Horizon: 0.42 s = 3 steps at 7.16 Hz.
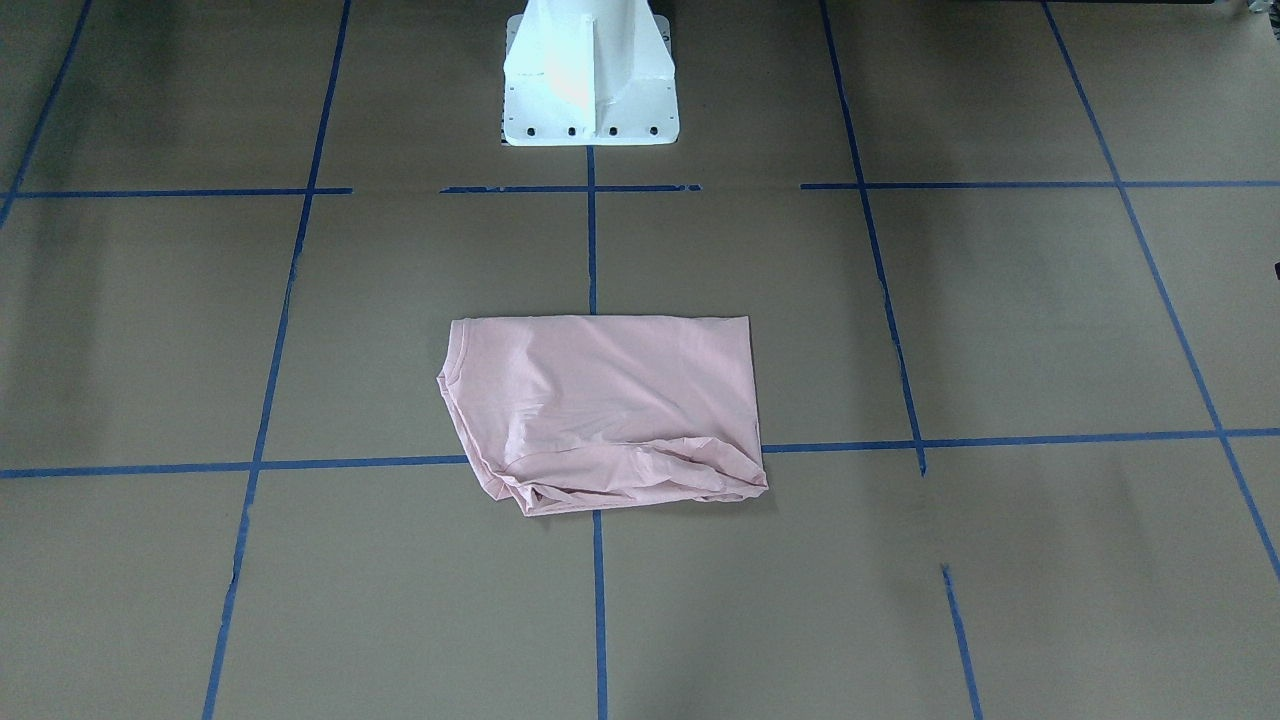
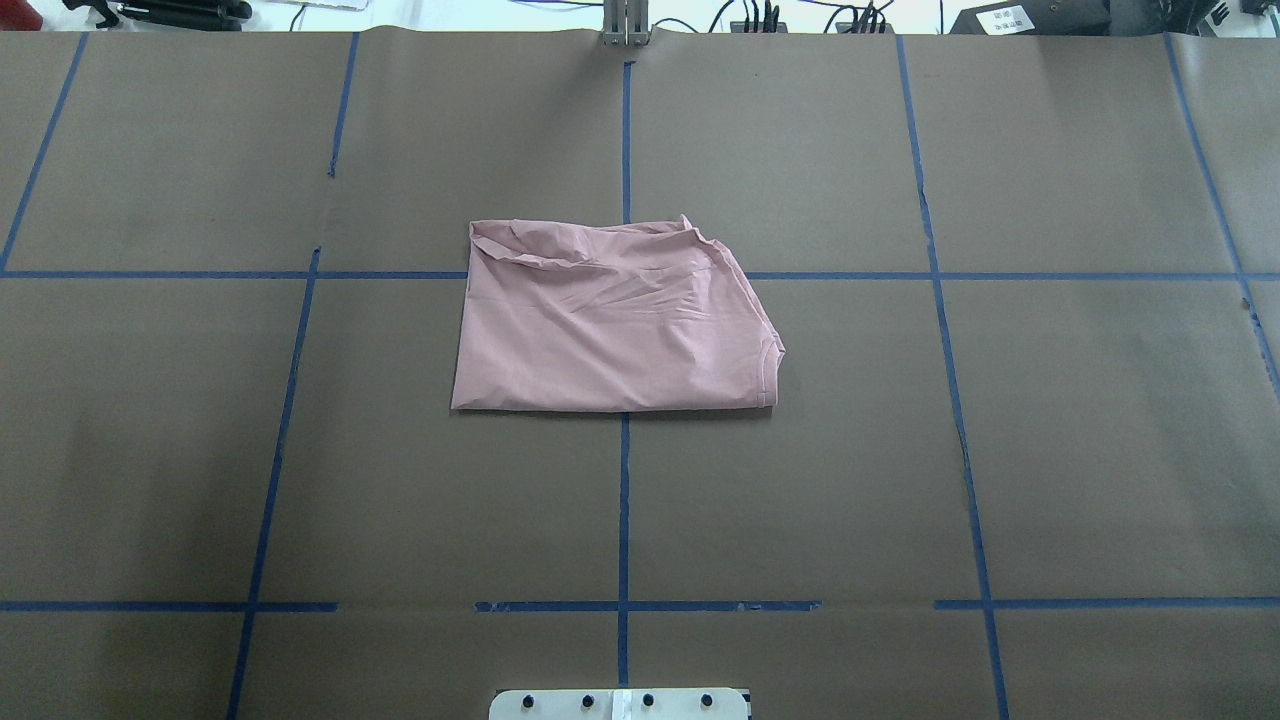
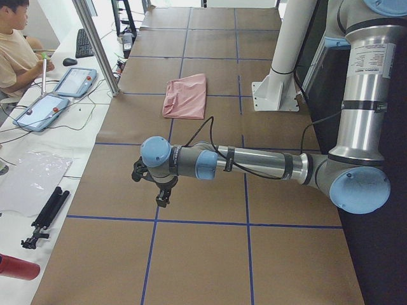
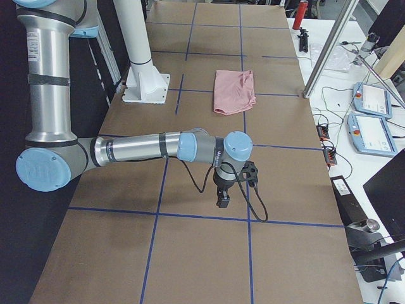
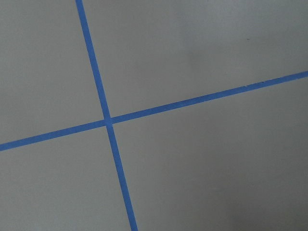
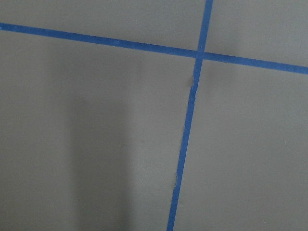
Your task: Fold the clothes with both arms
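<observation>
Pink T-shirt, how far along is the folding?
Looks mostly done: the pink T-shirt lies folded into a compact rectangle. Nothing is in hand: the left hand and right hand hover far from it. Possibly left: smoothing its bunched far edge.

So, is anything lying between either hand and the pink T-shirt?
Nothing visible does. The T-shirt lies folded at the middle of the table. The left hand and right hand hang far beyond its opposite ends, with only blue tape lines on the surface between.

Blue tape lines grid the brown desk; alongside, a seated person faces 2 control tablets on a white side desk.
</observation>
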Available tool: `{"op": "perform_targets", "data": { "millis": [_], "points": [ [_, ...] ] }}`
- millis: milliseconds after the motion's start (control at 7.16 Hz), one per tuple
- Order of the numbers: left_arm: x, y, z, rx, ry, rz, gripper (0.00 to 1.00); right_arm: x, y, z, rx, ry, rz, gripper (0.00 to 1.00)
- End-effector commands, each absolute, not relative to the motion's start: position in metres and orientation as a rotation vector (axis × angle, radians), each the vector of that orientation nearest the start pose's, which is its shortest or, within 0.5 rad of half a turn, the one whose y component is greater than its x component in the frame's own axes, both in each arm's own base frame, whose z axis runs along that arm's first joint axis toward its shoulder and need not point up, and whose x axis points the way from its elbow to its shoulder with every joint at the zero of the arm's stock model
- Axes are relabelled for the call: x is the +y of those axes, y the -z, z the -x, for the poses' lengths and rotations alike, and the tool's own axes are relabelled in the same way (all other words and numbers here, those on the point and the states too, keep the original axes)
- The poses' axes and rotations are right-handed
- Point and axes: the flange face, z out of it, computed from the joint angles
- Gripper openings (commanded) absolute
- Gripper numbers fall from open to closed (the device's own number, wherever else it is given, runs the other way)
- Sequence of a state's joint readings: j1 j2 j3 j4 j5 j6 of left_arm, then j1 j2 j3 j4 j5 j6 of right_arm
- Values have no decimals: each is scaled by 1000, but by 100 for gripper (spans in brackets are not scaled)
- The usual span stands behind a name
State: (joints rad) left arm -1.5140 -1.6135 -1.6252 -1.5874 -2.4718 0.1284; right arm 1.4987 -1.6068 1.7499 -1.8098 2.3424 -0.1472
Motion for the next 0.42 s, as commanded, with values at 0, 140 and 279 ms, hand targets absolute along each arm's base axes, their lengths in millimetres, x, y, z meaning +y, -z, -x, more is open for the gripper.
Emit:
{"op": "perform_targets", "data": {
  "millis": [0,140,279],
  "points": [
    [-518,-586,25,908,-235,-162,100,-468,-615,-30,-783,168,68,100],
    [-518,-579,25,908,-239,-174,100,-469,-614,-30,-783,169,67,100],
    [-517,-578,25,910,-242,-176,100,-469,-614,-29,-784,167,67,100]
  ]
}}
